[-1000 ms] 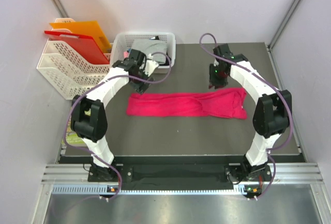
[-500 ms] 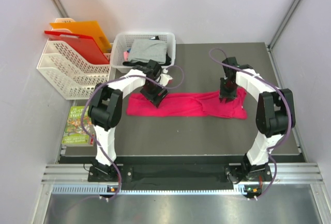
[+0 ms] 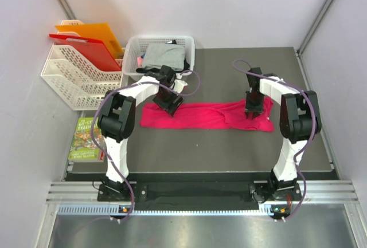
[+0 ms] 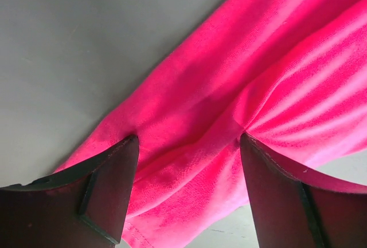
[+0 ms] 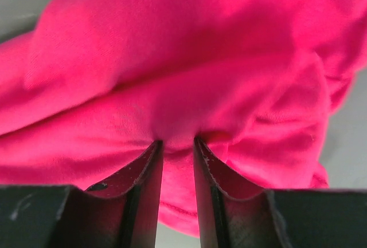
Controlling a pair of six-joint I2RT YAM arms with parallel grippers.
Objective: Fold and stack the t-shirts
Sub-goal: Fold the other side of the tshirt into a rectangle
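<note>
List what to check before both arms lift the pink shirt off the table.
1. Left claw gripping the pink t-shirt: not ok; jaws stand wide, cloth bunched between them.
2. Right claw gripping it: not ok; narrow jaws still stand a little apart over the cloth.
3. All layers caught: cannot tell.
4. Shirt clear of the basket: ok; it lies apart on the table.
</note>
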